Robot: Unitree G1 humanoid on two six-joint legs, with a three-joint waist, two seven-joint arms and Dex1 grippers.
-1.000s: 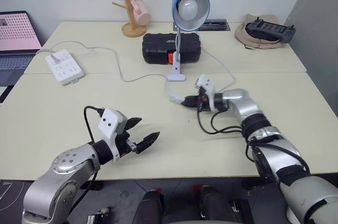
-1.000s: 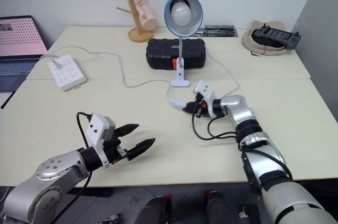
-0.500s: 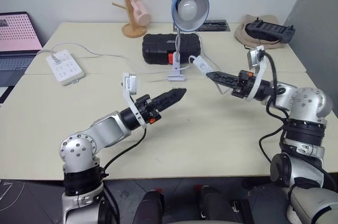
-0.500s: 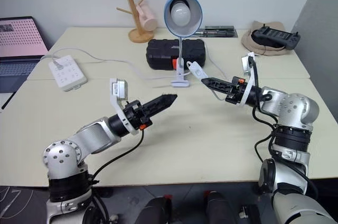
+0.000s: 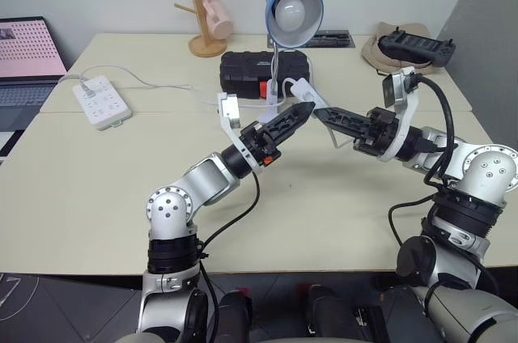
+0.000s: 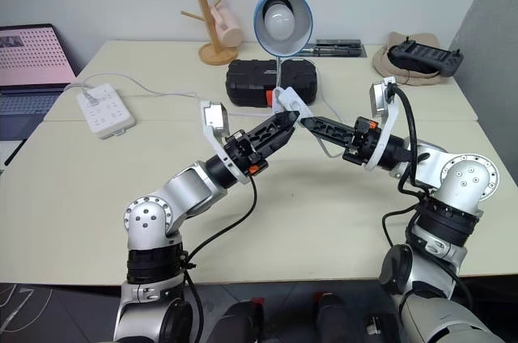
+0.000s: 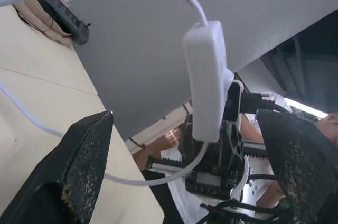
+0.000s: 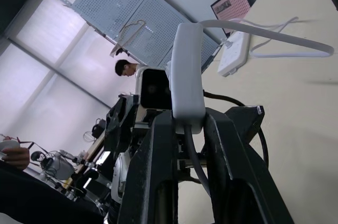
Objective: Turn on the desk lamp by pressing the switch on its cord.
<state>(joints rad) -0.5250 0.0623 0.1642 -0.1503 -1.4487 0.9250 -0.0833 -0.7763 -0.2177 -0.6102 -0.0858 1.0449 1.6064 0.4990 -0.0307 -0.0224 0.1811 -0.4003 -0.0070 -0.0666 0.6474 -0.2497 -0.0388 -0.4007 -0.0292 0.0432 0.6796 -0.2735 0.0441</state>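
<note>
**Switch held up, lamp not lit yet**

The left tool (image 5: 301,108) has its two fingers spread wide and holds nothing. Its tips are just beside the switch (image 5: 301,89), which sits between them in the left wrist view. The right tool (image 5: 320,114) is closed tight on the switch and holds it up off the table (image 5: 97,189), with the cord (image 5: 162,82) hanging from it. The desk lamp (image 5: 293,11) stands behind both tools. Its bulb looks dark, so the press is still left to do. I see no bins or boxes holding anything.

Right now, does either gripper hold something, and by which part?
The right gripper holds the switch on the cord, pinched at its lower end. The left gripper is open and holds nothing.
</note>
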